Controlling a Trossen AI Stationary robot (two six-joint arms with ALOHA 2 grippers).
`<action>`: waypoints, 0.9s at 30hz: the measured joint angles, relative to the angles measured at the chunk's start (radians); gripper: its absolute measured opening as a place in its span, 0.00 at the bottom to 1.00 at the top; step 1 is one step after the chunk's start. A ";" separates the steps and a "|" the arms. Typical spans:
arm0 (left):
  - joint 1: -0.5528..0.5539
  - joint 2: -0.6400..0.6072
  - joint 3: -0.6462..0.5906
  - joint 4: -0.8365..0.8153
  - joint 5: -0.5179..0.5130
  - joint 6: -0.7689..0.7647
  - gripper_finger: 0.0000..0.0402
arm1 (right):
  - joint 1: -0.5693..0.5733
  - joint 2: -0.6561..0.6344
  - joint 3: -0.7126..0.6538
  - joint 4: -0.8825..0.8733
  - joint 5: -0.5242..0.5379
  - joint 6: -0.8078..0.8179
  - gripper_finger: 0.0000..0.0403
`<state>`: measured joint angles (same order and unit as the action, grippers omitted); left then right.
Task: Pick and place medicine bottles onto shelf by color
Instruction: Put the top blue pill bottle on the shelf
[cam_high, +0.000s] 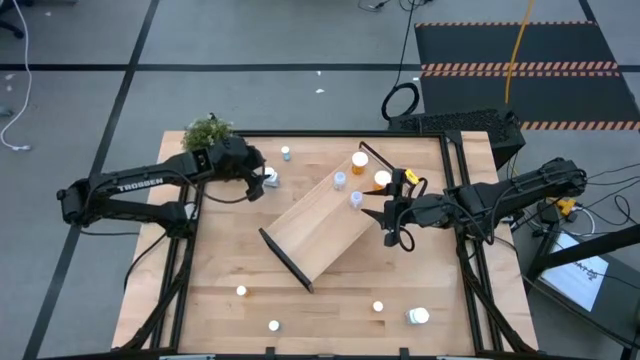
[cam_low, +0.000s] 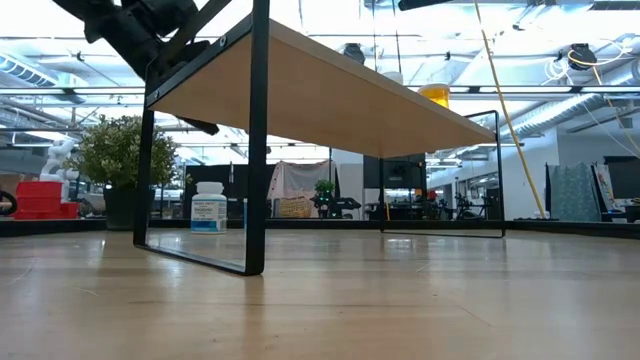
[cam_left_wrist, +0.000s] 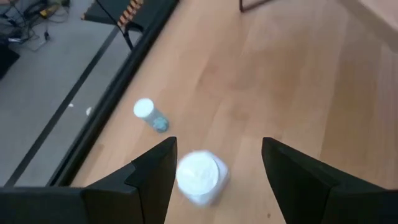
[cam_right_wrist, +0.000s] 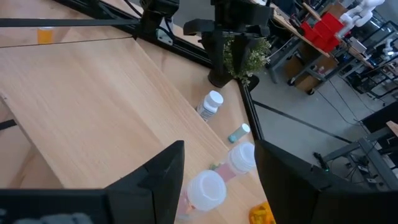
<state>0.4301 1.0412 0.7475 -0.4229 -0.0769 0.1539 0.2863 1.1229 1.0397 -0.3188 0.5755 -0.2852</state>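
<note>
Left fingers (cam_left_wrist: 155, 186) spread | white bottle (cam_left_wrist: 199, 176) between, unclamped | right fingers (cam_right_wrist: 168, 180) apart, empty

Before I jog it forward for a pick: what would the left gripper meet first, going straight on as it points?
Most likely the white-capped bottle between the open left gripper's fingers, standing on the table. A smaller pale blue bottle lies beyond, off to one side.

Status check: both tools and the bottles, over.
Left tool open, straddling a white-capped bottle near the plant. Right tool open over the shelf edge, bottles below it. Nothing blocking.
</note>
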 joint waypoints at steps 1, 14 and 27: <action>0.001 0.001 0.000 0.017 -0.006 -0.011 0.59 | 0.000 0.000 0.000 0.000 0.000 0.000 0.48; 0.113 0.244 0.102 0.149 -0.010 -0.112 0.59 | -0.027 0.000 -0.012 0.012 0.000 0.002 0.48; 0.167 0.314 0.113 0.223 -0.034 -0.214 0.59 | -0.109 0.000 -0.078 0.033 0.000 -0.033 0.48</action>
<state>0.5973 1.3556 0.8600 -0.1994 -0.1106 -0.0605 0.1774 1.1233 0.9619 -0.2856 0.5755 -0.3180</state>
